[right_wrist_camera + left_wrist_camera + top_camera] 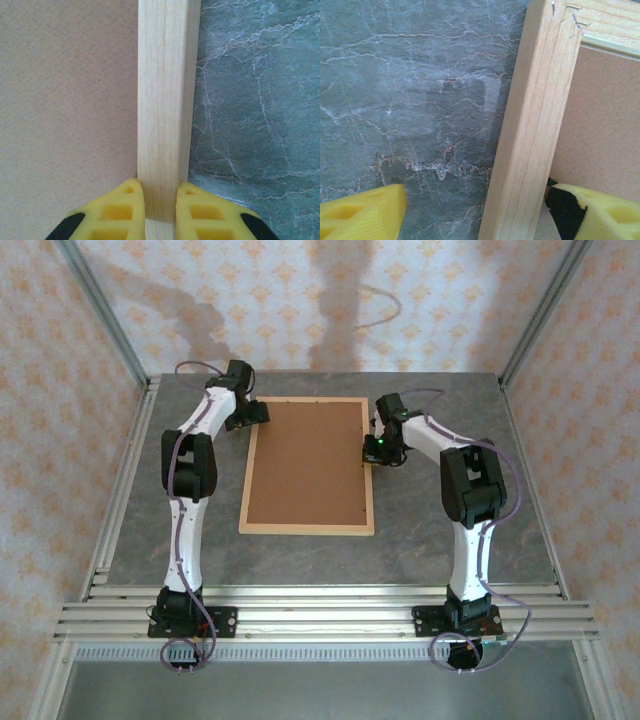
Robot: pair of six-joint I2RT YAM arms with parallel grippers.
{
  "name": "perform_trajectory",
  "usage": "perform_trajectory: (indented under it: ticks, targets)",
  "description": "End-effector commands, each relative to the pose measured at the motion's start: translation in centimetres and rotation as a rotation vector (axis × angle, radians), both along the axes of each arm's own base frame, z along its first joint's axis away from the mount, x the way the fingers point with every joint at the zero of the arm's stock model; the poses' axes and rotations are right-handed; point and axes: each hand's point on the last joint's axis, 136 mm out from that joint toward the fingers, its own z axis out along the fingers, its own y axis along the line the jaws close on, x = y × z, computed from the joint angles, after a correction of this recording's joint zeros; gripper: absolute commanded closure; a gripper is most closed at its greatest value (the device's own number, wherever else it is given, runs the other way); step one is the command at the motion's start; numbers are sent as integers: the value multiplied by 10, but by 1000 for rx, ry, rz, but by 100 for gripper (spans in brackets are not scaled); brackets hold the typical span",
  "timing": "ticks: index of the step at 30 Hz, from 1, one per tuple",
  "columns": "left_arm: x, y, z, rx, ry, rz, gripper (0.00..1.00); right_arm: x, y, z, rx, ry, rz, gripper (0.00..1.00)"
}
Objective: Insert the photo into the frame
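Note:
The light wood frame [305, 530] lies flat in the middle of the table, with a brown backing board [308, 465] inside its rails. The photo is hidden. My left gripper [250, 415] is at the frame's far left corner. In the left wrist view it [479, 210] is open and straddles the left rail [530, 125], one yellow finger [360, 215] over the table and the other over the backing board [600, 120]. My right gripper [372, 452] is at the right rail's far half. In the right wrist view it [160, 192] is shut on that rail [162, 90], pads on both sides.
The grey marble table top [450, 530] surrounds the frame. Aluminium rails [320, 610] run along the near edge by the arm bases, and metal uprights [130, 360] stand at the back corners before patterned walls.

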Motion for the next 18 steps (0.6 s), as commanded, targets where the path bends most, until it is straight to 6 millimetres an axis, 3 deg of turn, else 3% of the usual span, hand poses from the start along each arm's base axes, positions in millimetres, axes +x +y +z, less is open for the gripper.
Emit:
perform_trajectory:
  ticks: [1, 11, 18]
  targets:
    - [-77, -44, -78, -6, 343, -132, 20, -12, 16, -19, 11, 56, 61, 85]
    - [-68, -46, -63, 7, 313, -140, 20, -9, 18, -15, 20, 48, 55, 85]
    - [-90, -42, -77, 34, 427, -165, 20, -9, 19, -14, 28, 44, 55, 85]
